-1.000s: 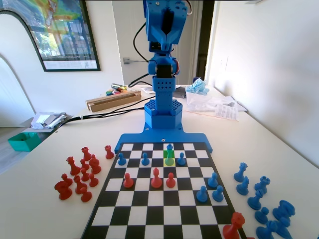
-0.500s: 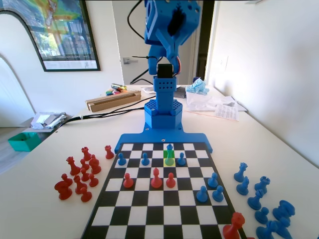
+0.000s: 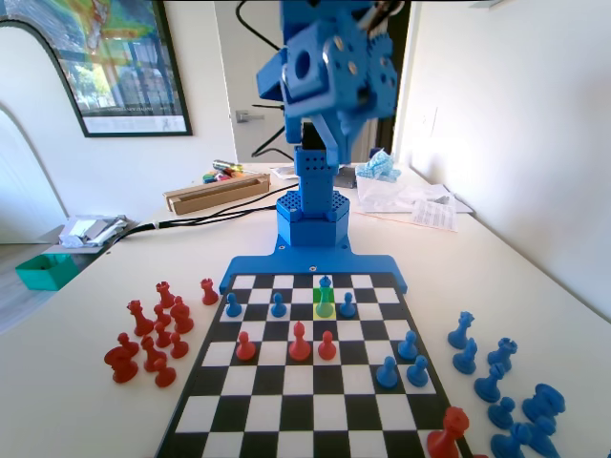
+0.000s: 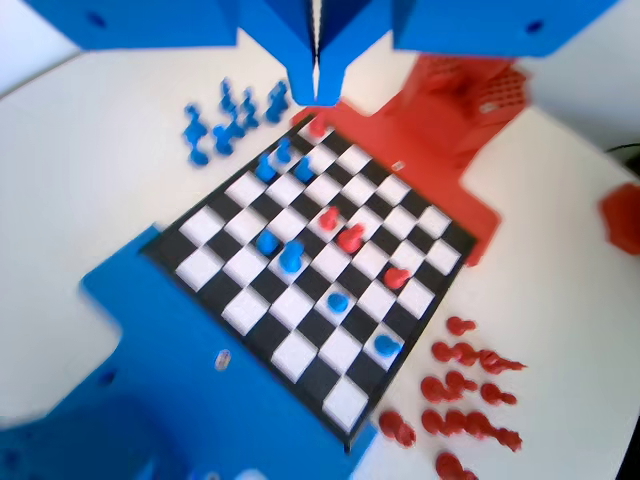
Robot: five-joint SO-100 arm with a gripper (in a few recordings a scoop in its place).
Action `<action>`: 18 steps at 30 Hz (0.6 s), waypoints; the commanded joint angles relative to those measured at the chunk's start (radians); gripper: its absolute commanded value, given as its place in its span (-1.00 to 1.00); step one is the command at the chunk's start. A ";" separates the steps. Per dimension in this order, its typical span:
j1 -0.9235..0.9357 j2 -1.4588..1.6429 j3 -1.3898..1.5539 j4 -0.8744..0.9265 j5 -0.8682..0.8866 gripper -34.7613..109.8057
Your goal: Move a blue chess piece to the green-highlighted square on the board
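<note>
while the end effector (image 4: 315, 75) hangs high above the board (image 3: 286, 386), its two jaws are pressed together with only a thin slit between them, clenched on nothing. in the fixed view the blue chess piece (image 3: 325, 303) stands upright on the green-highlighted square (image 3: 325, 309), in the second row from the blue arm's base, with another blue piece (image 3: 325, 282) just behind it and blue pawns (image 3: 348, 305) at either side. three red pieces (image 3: 300, 342) stand one row nearer the camera. spare red pieces (image 3: 153, 334) cluster on the worktop (image 3: 76, 382) left of the board, spare blue ones (image 3: 501, 382) on the right.
</note>
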 commanded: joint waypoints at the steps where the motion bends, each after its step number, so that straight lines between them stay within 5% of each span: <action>1: -0.003 -0.089 -0.104 0.032 -0.083 -0.48; 7: 0.008 -0.201 -0.106 -0.037 -0.153 -0.46; 18: 0.095 -0.390 -0.155 0.149 -0.376 -0.45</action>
